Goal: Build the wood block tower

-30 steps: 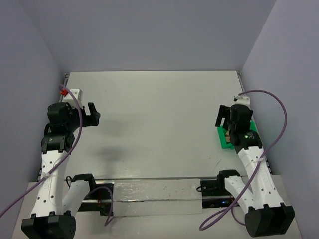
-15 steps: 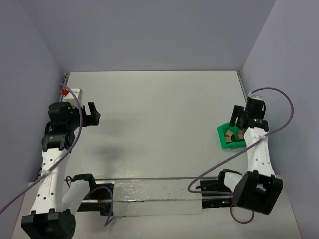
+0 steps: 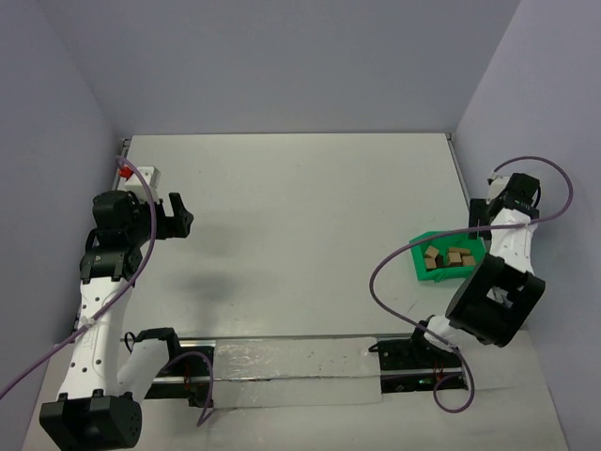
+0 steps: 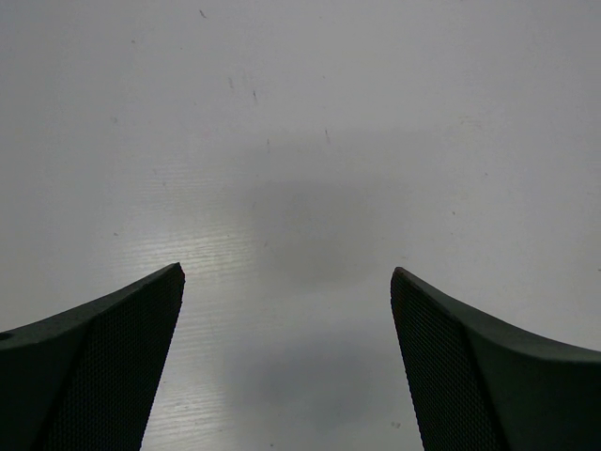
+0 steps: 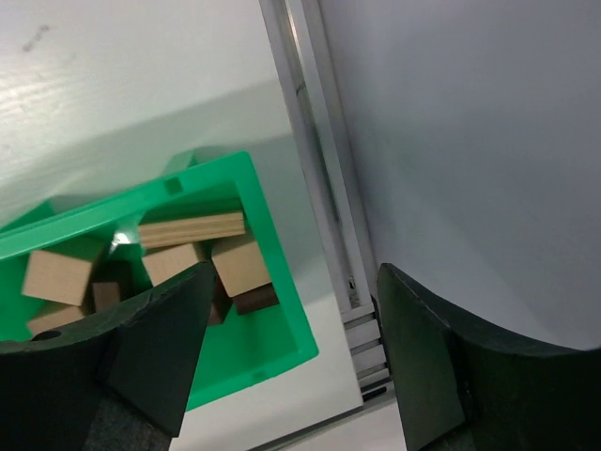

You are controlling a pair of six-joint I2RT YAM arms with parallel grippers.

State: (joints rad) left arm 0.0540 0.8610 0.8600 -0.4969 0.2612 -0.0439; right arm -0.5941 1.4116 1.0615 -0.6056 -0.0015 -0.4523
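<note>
One green plastic bin (image 3: 417,252) sits near the right edge of the table (image 3: 300,202), and it is the only container in sight; the wood blocks (image 3: 457,256) for the tower lie loose inside it in a jumble, none stacked on the table; the right wrist view shows the bin (image 5: 246,374) from above, with a long light tan brick (image 5: 192,228) lying flat across the top of the heap, a light tan cube (image 5: 56,277) to its left, two more light tan pieces below the brick, and a dark brown block (image 5: 254,301) against the bin's right wall; another dark piece shows between the tan ones, and a finger hides the lower left of the heap, so the full count cannot be told: at least four or five tan and two dark; an aluminium rail (image 5: 315,160) runs just beside the bin along the table's edge; the right gripper (image 3: 481,214) hangs above the bin's far right corner, its jaws (image 5: 291,352) fairly wide apart with nothing between them; the left gripper (image 3: 178,216) hovers over bare table at the far left, well apart from the bin, its jaws (image 4: 286,366) spread wide and holding nothing; a small white box (image 3: 143,177) with a red knob is mounted on it.
</note>
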